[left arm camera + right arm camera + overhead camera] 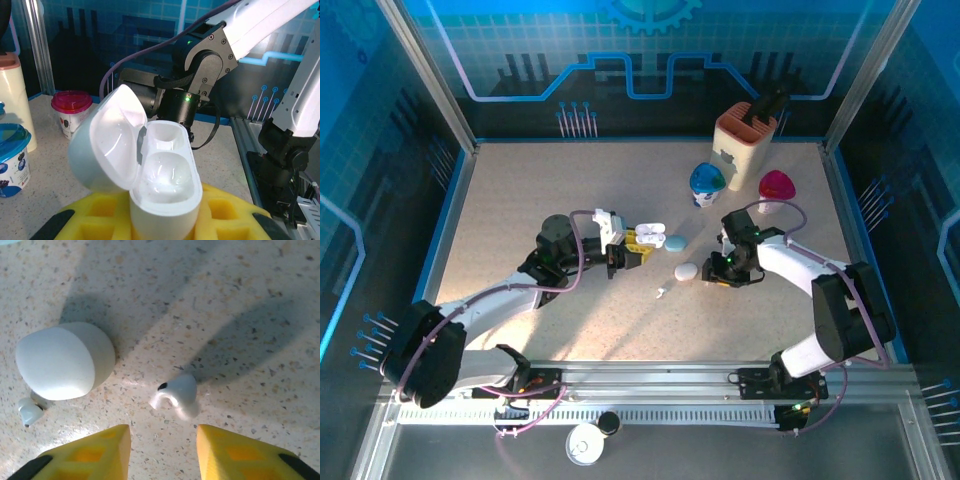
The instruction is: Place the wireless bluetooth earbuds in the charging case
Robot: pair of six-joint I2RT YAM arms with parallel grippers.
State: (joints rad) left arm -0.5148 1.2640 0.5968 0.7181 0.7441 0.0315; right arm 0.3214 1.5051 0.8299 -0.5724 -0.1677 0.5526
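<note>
1. My right claw (162, 452), bottom edge of the right wrist frame: yellow fingertips (85, 457) spread apart, nothing between them.
2. White earbud (177, 394), centre of that frame: lying on the speckled table (240, 300) just beyond the gap of my right claw and touching neither fingertip. It is blurred, with a dark spot on its upper left.
3. Pale earbud (29, 411), lower left of the same frame: on the table, just beside the closed white case.
4. Closed white case (62, 360), left of that frame: pebble-shaped, lid shut, resting on the table. In the top view it lies at centre (686, 272), just left of my right claw (717, 268).
5. My left claw (165, 222), bottom of the left wrist frame: yellow pads (225, 215) pressed onto the open white case (162, 185) and pinching its lower half. The lid is swung up to the left and both wells are empty. In the top view, the claw (632, 255) and case (648, 232) sit left of centre.
6. Pale blue case (675, 242): on the table, just right of the open white case.
7. Blue-lidded cup (707, 183) and red-lidded cup (777, 187): upper right of the top view, apart from each other.
8. Beige holder (745, 140): farthest back, upper right, with a dark object standing in it.
</note>
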